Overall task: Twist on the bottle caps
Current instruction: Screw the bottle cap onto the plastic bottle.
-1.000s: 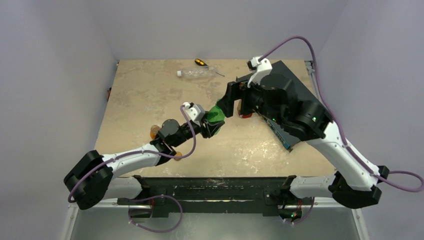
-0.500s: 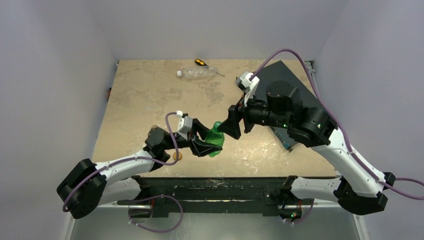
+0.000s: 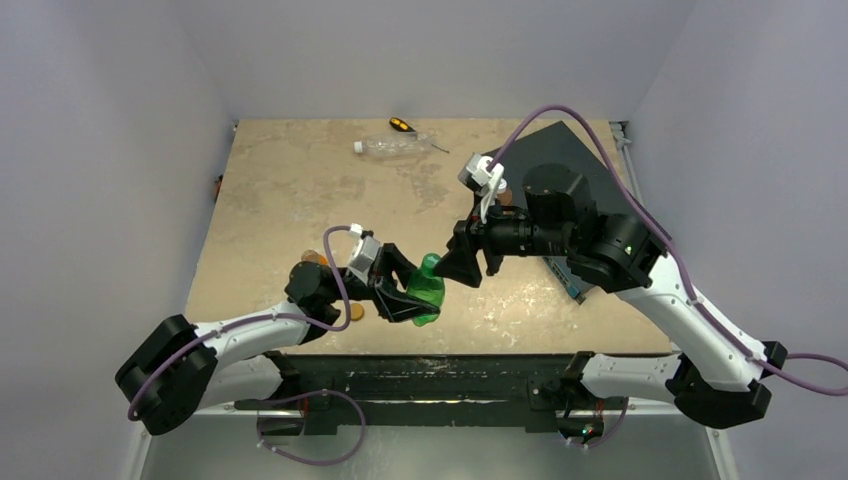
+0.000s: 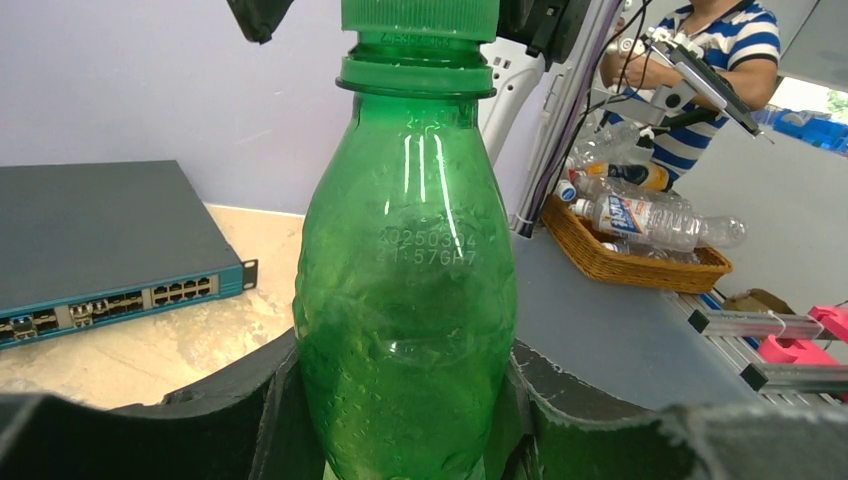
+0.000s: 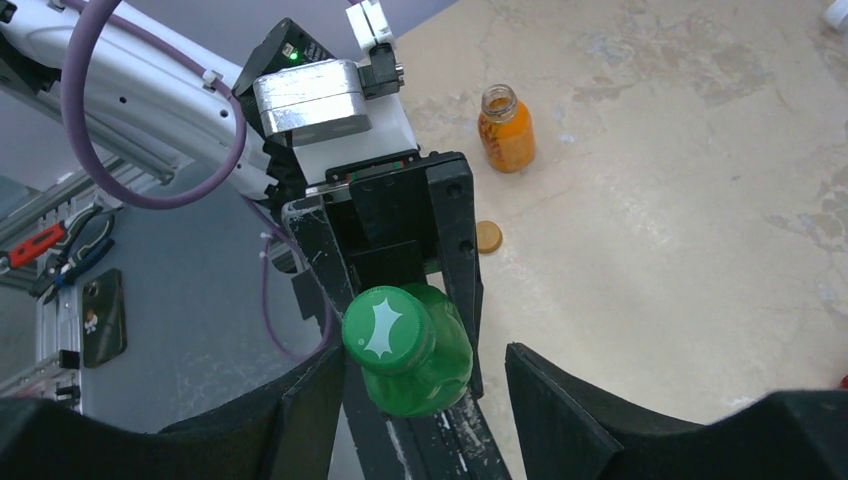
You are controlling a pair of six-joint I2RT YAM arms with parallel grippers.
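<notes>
An uncapped amber-orange bottle (image 5: 505, 130) stands on the table (image 3: 280, 190), with an orange cap (image 5: 488, 236) lying near it. The left gripper (image 3: 404, 293) pinches the green bottle (image 3: 428, 292) around its belly. A dark green cap (image 5: 385, 326) sits on the bottle's neck, between the spread, unclamped jaws of the right gripper (image 5: 425, 372).

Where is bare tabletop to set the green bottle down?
Bare: tan tabletop far left, between the lying clear plastic bottle and the small amber-orange bottle. Crowded: around that bottle and the round orange cap; right, the dark network switch.
</notes>
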